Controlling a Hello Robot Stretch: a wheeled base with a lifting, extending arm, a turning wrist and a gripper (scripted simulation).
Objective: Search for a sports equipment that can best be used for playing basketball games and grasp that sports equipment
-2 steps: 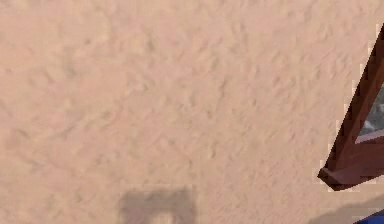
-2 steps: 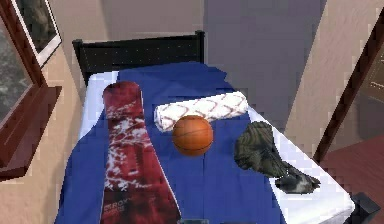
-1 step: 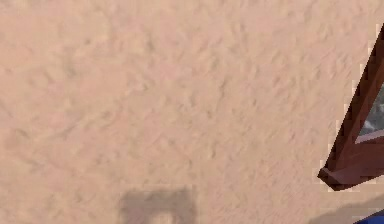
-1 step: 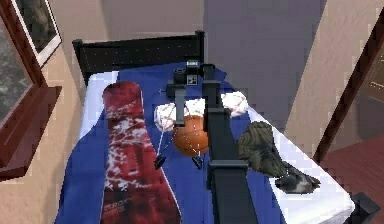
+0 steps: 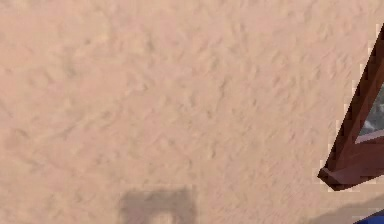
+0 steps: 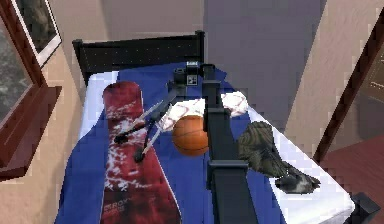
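Blue bed (image 6: 85, 175) bears orange basketball (image 6: 191, 134) near red snowboard (image 6: 128, 150).

No readable text, label or number; no sign on any surface.

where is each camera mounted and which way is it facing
forward view: on the robot, looking ahead and somewhat down at a rough beige wall, a red-brown wooden window frame at its right edge.
arm side view: on the robot's body, looking out sideways over a blue-covered bed with an orange basketball; the dark square arm bar and gripper show.
shared: likely the same red-brown window frame, at the arm side view's left.
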